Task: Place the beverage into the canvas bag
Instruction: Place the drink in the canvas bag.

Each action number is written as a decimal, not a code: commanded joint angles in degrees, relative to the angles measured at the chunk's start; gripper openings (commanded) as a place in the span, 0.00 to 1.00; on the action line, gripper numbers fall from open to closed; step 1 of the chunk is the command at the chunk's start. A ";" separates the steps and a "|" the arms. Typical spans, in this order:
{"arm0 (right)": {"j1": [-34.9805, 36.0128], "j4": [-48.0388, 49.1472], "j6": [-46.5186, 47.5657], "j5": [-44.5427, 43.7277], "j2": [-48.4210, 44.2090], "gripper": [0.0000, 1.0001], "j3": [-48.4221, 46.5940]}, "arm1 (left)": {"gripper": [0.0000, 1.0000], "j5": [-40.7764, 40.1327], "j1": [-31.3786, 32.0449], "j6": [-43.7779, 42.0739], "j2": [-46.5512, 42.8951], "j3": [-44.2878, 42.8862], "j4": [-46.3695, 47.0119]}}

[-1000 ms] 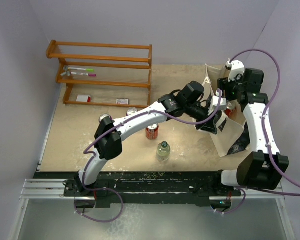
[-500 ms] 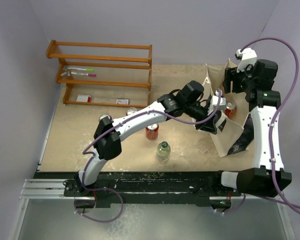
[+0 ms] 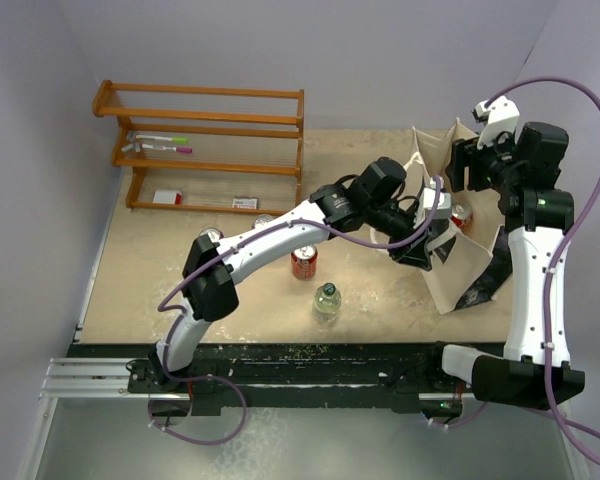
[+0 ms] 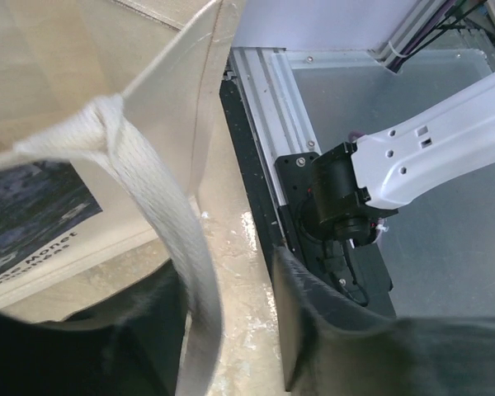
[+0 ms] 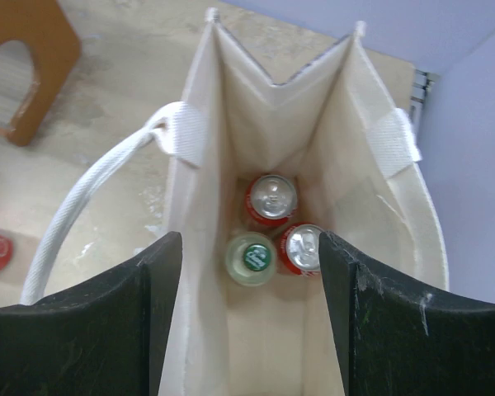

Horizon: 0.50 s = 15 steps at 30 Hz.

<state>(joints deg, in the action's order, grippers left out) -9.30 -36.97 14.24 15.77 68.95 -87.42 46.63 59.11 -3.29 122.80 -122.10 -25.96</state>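
Note:
The cream canvas bag point(image 3: 462, 272) stands open at the right of the table. Looking down from the right wrist, the canvas bag point(image 5: 205, 165) holds two red cans point(image 5: 271, 198) point(image 5: 302, 249) and a green-capped bottle point(image 5: 252, 258). My right gripper point(image 5: 252, 318) hangs open and empty above the bag's mouth. My left gripper point(image 4: 227, 330) is open at the bag's near side, with the white handle strap point(image 4: 177, 239) running loose between its fingers, against the left one. On the table stand a red can point(image 3: 303, 262) and a green bottle point(image 3: 326, 300).
Two more cans point(image 3: 211, 237) point(image 3: 263, 221) stand in front of a wooden rack point(image 3: 205, 150) holding markers at the back left. The right arm's base point(image 4: 338, 198) and the table's metal rail sit in front of the bag.
My left gripper's jaws have parted and let go of the handle strap. The right arm has lifted up and back from the bag's mouth.

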 commanded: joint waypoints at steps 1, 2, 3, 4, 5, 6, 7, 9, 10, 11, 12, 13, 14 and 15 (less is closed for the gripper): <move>0.50 -0.89 2.17 7.69 -1.98 0.69 -3.05 | 0.55 -0.05 -0.07 -4.50 -5.90 -3.43 -2.31; 0.63 -1.06 2.05 8.66 -2.18 0.69 -3.55 | 0.60 -0.36 -0.17 -5.81 -6.51 -3.26 -3.21; 0.75 -1.34 1.94 9.58 -2.23 0.69 -4.23 | 0.65 -0.71 -0.41 -7.02 -7.39 -3.05 -4.17; 0.88 -1.75 1.88 10.59 -2.26 0.69 -4.94 | 0.70 -1.13 -0.85 -8.21 -8.31 -2.43 -4.95; 1.13 -2.20 1.83 11.53 -2.16 0.69 -5.62 | 0.74 -1.61 -1.23 -9.29 -9.61 -1.57 -5.41; 1.39 -2.62 1.70 12.25 -2.09 0.69 -6.31 | 0.79 -2.04 -1.93 -10.72 -11.04 -0.42 -6.02; 1.88 -2.93 1.67 13.13 -2.08 0.68 -6.82 | 0.82 -2.33 -3.08 -11.71 -12.33 0.64 -6.71; 3.00 -3.33 1.71 14.32 -2.13 0.68 -7.59 | 0.89 -2.59 -5.58 -13.17 -15.05 2.81 -8.10; 3.92 -3.42 1.72 14.63 -2.22 0.68 -7.78 | 0.92 -2.60 -7.15 -13.71 -17.10 4.02 -8.62; 4.77 -3.52 1.83 15.02 -2.39 0.68 -7.92 | 0.95 -2.60 -8.68 -14.33 -18.63 5.40 -9.06; 5.34 -3.47 1.89 15.87 -2.51 0.68 -7.94 | 0.98 -2.94 -10.45 -15.23 -20.17 6.91 -9.84; 5.92 -3.62 2.08 17.10 -2.48 0.68 -7.94 | 0.99 -4.04 -12.03 -16.11 -21.61 8.21 -10.71; 6.59 -3.82 2.37 18.20 -2.33 0.68 -7.87 | 0.99 -5.46 -13.43 -17.38 -23.09 9.74 -11.62; 7.57 -4.10 2.70 19.10 -2.14 0.68 -7.70 | 0.99 -6.90 -14.91 -18.82 -24.50 11.28 -12.55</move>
<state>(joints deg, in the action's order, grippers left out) -4.14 -40.38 15.57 28.97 67.29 -93.36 43.72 50.00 -15.70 105.27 -115.11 -34.98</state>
